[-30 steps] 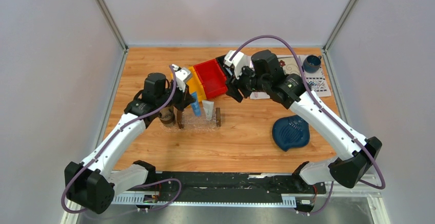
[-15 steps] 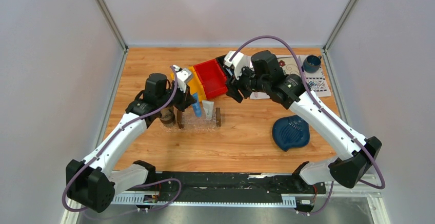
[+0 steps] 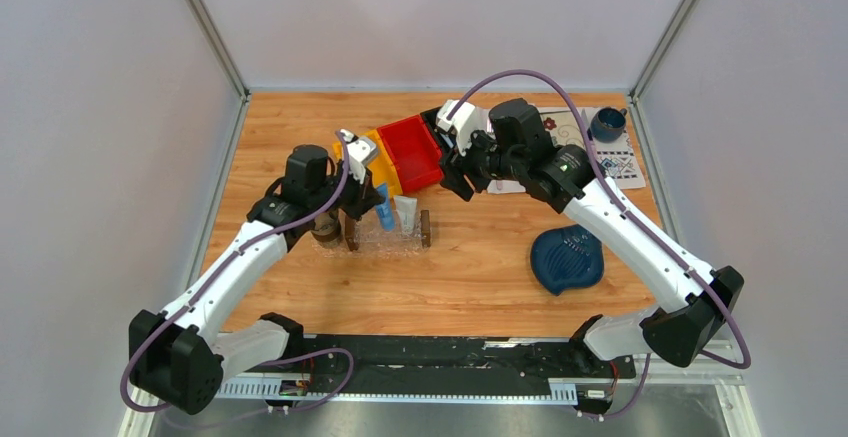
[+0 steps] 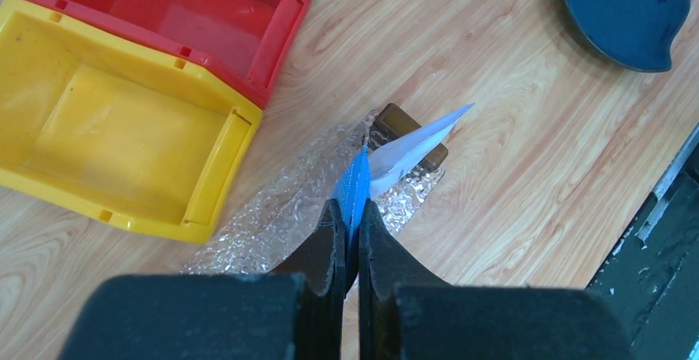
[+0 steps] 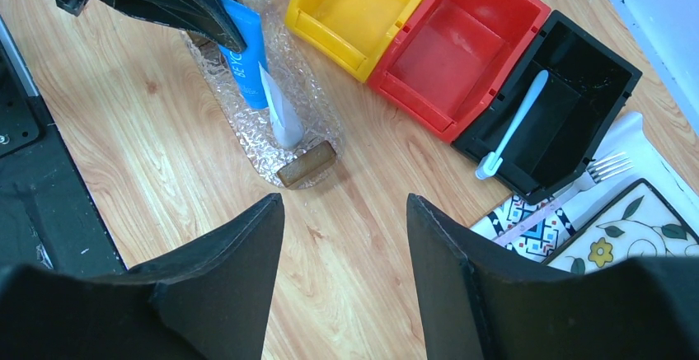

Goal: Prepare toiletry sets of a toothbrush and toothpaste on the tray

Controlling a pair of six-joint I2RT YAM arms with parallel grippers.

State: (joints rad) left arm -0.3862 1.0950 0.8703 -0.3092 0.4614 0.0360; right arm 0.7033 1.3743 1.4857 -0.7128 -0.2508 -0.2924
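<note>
Grip: left hand (image 4: pixel 349 216) clenched on blue tube (image 4: pixel 355 183); right hand (image 5: pixel 344 212) released. Lay tube flat on tray (image 4: pixel 264 232) beside white tube (image 4: pixel 408 146).

Wood-grain table (image 5: pixel 148 146), clear rough-textured tray (image 5: pixel 251 147) (plastic), glossy blue toothpaste tube (image 5: pixel 246 51), smooth plastic red bin (image 5: pixel 449 43)

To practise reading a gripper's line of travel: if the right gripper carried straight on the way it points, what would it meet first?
Most likely the bare wooden table: the open right gripper frames plain wood, with the tray and its brown end block just off its line. Depth is hard to judge.
</note>
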